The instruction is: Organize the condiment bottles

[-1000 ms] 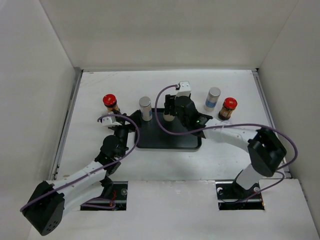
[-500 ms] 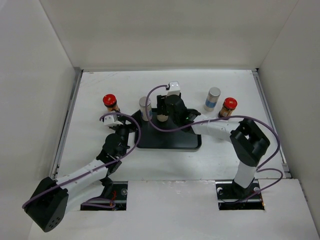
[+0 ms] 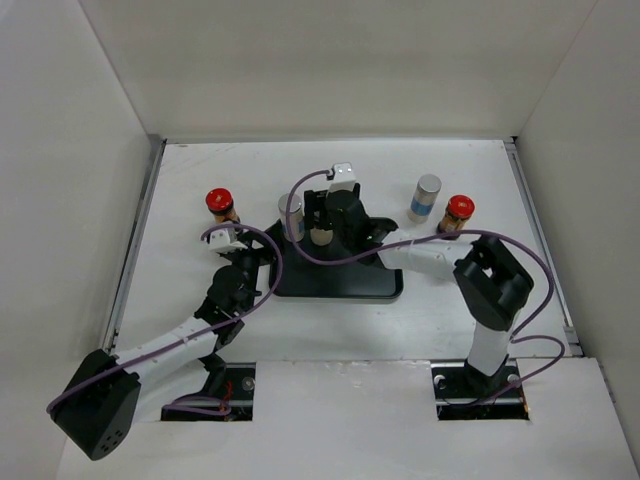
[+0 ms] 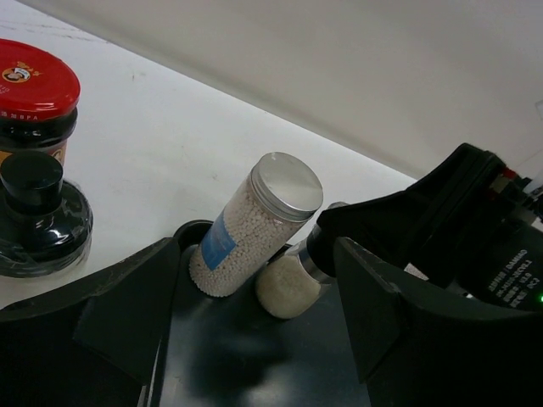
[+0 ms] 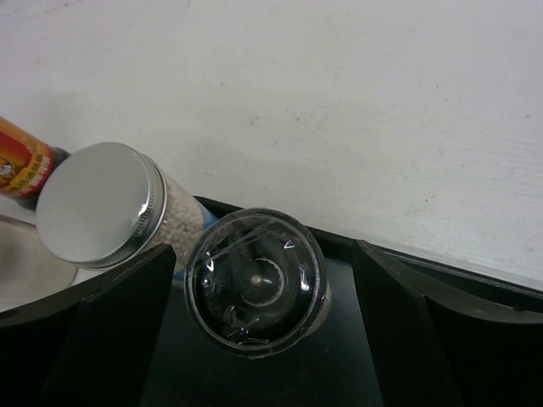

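My right arm stretches left over the black tray (image 3: 350,285), with my right gripper (image 5: 265,254) spread wide either side of a glass grinder (image 5: 257,281) and not touching it. My left gripper (image 3: 258,258) is held high at the tray's left edge, fingers apart and holding nothing. The grinder stands in the tray's far left corner just beside a silver-capped shaker (image 5: 97,203) of white grains. On the table a red-capped jar (image 3: 220,203) and a black-lidded jar (image 4: 34,212) stand left of the tray, and a second shaker (image 3: 425,197) and second red-capped jar (image 3: 458,213) stand to its right.

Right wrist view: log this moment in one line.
right gripper: open around grinder | grinder: on tray, beside silver-capped shaker | grip: none
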`<state>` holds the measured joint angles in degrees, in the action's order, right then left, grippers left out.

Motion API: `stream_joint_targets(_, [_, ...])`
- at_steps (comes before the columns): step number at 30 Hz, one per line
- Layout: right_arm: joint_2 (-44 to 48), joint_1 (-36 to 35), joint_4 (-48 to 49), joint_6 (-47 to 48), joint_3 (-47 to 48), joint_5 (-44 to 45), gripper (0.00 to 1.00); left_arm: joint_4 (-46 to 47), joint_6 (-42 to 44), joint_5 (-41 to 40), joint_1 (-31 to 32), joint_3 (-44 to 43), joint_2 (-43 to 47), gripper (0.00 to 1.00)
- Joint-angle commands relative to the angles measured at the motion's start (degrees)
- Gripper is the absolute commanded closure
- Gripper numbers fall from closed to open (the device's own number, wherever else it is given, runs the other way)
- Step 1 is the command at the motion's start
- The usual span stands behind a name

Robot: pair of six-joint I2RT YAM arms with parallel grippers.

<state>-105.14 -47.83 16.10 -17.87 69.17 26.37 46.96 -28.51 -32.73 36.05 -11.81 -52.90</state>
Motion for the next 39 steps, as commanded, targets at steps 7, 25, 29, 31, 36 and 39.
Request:
stream_joint_targets(7, [15.39, 2.96, 2.36, -0.50, -7.54, 0.52, 0.18, 2.70, -0.67, 0.83, 0.03, -0.05, 1.05, 0.28])
stream_joint_targets(25, [19.28, 29.51, -12.85, 1.34, -5.62, 2.46, 0.11, 4.02, -1.63, 1.44, 1.17, -0.75, -2.29, 0.27])
stream_joint_targets(29, [17.70, 30.21, -12.41, 1.78, -5.18, 0.27, 0.07, 4.63, -1.72, 1.88, 0.82, -0.93, -3.87, 0.27])
stream_joint_targets(31, [16.47, 30.56, -12.58, 1.61, -4.48, -0.53, 0.07, 4.72, -1.81, 1.97, 1.16, -0.93, -3.52, 0.27])
stream_joint_targets(36, [13.39, 31.53, -12.93, 0.99, -3.08, -0.97, 0.13, 4.63, -1.81, 2.14, 0.82, -0.58, -2.82, 0.28])
stream_joint_targets(39, [11.81, 31.53, -12.85, 0.91, -2.46, -0.97, 0.18, 4.37, -1.90, 2.14, 1.25, -0.58, -1.68, 0.28])
